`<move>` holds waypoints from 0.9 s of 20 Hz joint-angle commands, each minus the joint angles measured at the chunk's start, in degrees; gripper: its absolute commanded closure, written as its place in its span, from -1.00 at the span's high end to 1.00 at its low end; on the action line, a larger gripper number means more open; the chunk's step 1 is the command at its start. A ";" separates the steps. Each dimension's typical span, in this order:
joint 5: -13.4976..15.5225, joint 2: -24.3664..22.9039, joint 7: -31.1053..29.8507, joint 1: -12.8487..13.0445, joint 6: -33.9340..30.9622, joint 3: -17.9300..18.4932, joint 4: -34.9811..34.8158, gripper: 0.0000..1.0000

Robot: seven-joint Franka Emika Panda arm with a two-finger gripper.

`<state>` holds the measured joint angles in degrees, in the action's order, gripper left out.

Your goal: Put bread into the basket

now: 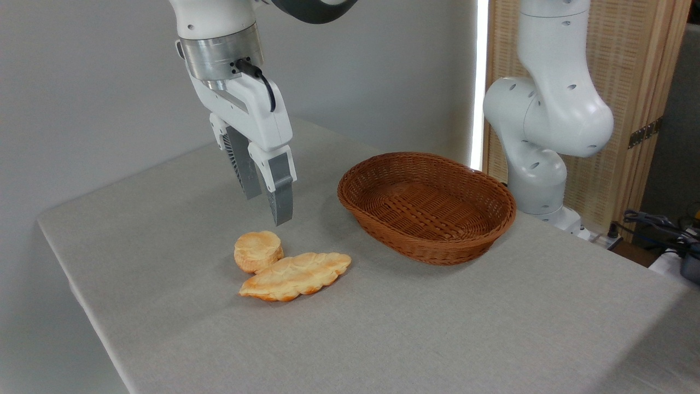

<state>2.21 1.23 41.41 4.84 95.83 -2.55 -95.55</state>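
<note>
Golden-topped bread (258,251) sits on the table (492,328), touching the leaf-shaped pastry (296,276), left of the empty basket (426,207). Your gripper (266,208) hangs above it, fingers parted, holding nothing. It looks light and crumbly: pinch its paler sides gently.

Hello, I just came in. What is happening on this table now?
A robot arm holds its tool above a small round bread on the table, with nothing in its grip. The fingers stand wide apart. A longer flat pastry lies against the bread. The wicker basket to the right is empty, so the bread is not yet picked up.
</note>
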 commanded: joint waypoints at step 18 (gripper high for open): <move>0.51 -0.26 -0.19 1.83 5.33 0.26 -2.88 1.00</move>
<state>2.22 1.42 41.41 5.69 97.38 -2.61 -96.25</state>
